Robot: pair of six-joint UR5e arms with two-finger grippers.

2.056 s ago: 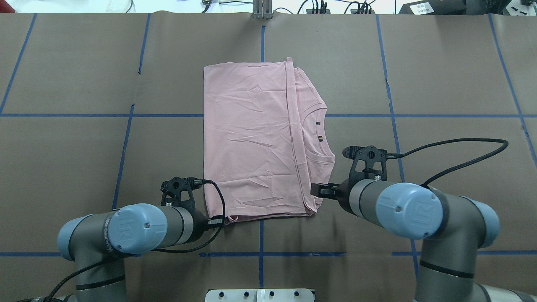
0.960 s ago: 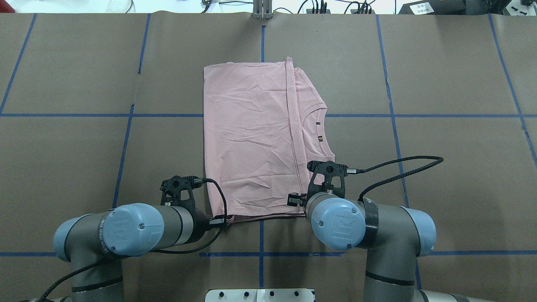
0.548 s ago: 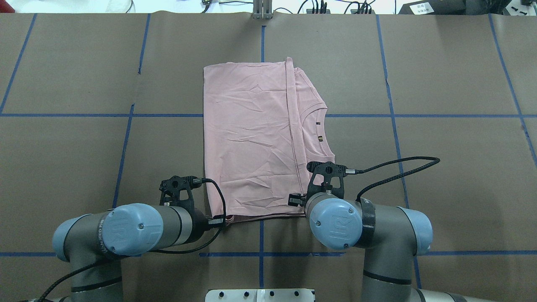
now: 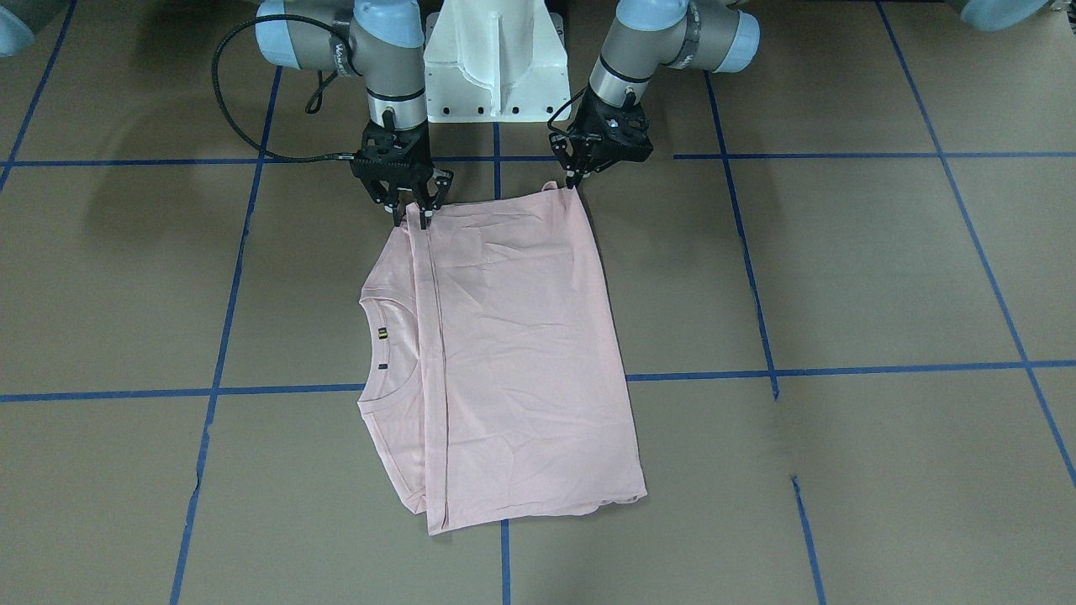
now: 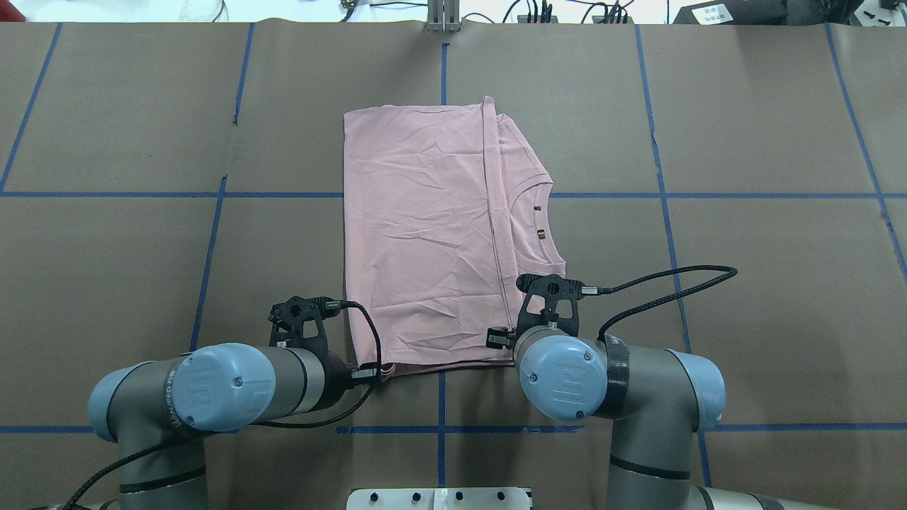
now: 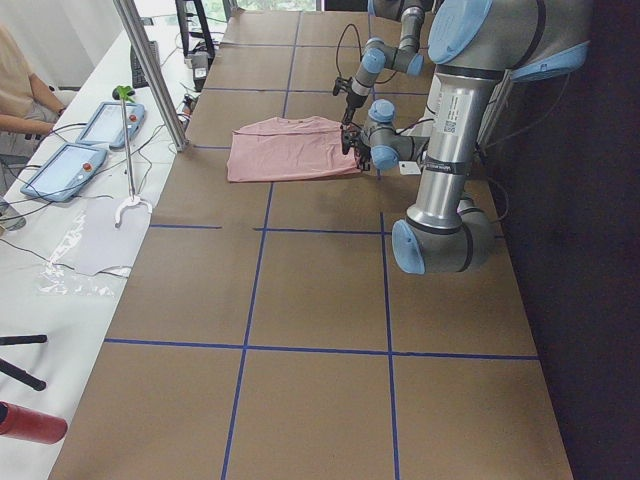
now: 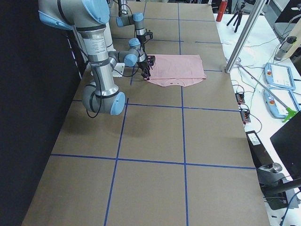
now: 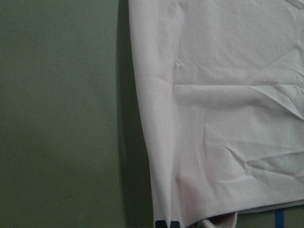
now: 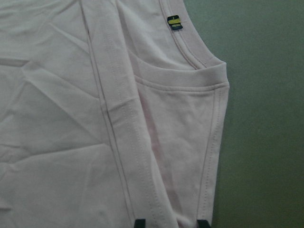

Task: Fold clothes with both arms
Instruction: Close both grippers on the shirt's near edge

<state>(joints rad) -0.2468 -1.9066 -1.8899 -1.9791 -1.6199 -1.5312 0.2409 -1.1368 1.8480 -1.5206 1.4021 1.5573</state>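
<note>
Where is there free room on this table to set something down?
Either side of the T-shirt the table is bare, and the far strip beyond it too. Crowded: the shirt's robot-side edge, where the left claw and right claw sit.

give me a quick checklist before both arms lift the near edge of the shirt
1. Left arm jaws closed on the near corner of the T-shirt: they look closed on it, ok.
2. Right arm jaws closed on the fabric: open, straddling the near edge, not ok.
3. Both arms at the same edge: ok.
4. T-shirt lying flat, one side folded over: ok.
5. Right cable off the fabric: ok.
6. Left cable arcs over the shirt corner, free of snagging: cannot tell.
</note>
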